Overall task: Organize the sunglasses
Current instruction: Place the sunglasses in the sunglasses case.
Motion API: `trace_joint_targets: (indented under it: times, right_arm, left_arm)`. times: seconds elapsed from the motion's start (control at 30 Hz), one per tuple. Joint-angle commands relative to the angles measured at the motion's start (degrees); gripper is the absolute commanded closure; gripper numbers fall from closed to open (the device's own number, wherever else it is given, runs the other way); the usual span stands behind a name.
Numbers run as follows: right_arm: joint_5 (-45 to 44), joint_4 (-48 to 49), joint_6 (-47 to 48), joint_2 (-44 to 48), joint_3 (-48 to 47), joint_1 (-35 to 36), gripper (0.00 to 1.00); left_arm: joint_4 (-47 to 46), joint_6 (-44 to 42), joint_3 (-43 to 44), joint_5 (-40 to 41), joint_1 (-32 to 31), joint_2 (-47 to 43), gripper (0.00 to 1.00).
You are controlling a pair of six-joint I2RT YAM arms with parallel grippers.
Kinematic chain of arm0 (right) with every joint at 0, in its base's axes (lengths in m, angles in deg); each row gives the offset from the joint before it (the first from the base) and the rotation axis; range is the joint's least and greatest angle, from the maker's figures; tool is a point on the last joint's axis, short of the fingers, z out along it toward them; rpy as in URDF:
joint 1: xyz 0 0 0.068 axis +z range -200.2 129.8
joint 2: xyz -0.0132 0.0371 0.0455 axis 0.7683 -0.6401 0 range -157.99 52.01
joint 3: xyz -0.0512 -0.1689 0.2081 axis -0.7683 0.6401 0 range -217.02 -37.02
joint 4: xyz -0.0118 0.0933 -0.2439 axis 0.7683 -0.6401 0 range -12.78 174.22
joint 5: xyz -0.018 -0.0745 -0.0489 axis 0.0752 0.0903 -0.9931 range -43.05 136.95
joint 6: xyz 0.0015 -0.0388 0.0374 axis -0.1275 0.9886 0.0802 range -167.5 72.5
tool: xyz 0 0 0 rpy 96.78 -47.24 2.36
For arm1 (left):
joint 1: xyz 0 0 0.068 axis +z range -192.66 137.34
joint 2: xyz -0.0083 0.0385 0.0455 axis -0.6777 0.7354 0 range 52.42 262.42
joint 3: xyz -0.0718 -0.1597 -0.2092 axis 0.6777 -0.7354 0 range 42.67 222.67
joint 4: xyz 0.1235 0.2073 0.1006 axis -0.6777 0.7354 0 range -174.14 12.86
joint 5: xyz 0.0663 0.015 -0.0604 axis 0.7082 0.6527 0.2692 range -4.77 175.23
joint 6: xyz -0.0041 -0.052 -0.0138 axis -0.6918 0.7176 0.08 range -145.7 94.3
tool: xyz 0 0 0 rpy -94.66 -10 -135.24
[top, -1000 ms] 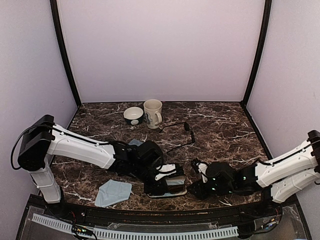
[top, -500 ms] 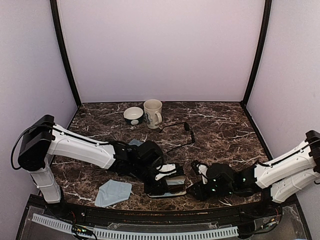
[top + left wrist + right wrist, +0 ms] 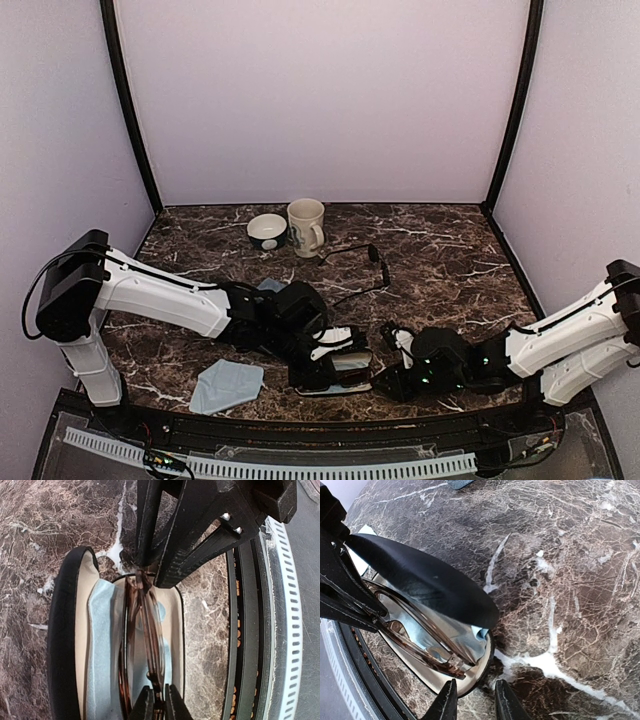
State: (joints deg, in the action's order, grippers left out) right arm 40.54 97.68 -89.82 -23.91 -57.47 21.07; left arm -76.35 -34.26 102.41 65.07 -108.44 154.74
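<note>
**Item:** brown pair (image 3: 145, 630), apparently folded, standing on edge.
**Location:** inside the open oval case (image 3: 62, 630), on a blue cloth (image 3: 100, 630). The case sits at 6 o'clock on the table (image 3: 450, 250).
**Holder:** left gripper (image 3: 157, 706), reaching in from the case's 9 o'clock, fingers together on the frame's end.
**Support:** right gripper (image 3: 475, 700), at the case's 3 o'clock, fingers a little apart astride the shell's rim. Whether they pinch the rim cannot be told.
**Other stock:** wire pair (image 3: 373, 254), loose on the table at 12 o'clock from the case, arms unfolded.
**Step, as judged:** seating the brown pair.
**Handling notes:**
- Tip the frame flat onto the cloth before letting go.
- Open the fingers slowly and lift straight up, so nothing drags the frame out.
- Steady the shell from 3 o'clock.
- Check that no arm overhangs the rim before the lid (image 3: 420, 575) comes down.
</note>
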Motion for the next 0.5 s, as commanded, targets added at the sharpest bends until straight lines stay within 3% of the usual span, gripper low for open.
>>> trace_joint_targets:
  times: [0.0, 0.47]
  right_arm:
    - [-0.24, 0.59, 0.20, -0.55, 0.67, 0.57, 0.73]
    - [-0.13, 0.35, 0.49, -1.07, 0.16, 0.60, 0.73]
  left_arm:
    - [1.48, 0.74, -0.87, -3.16, -0.39, 1.74, 0.90]
    - [3.01, 0.34, 0.70, -0.93, -0.45, 0.85, 0.69]
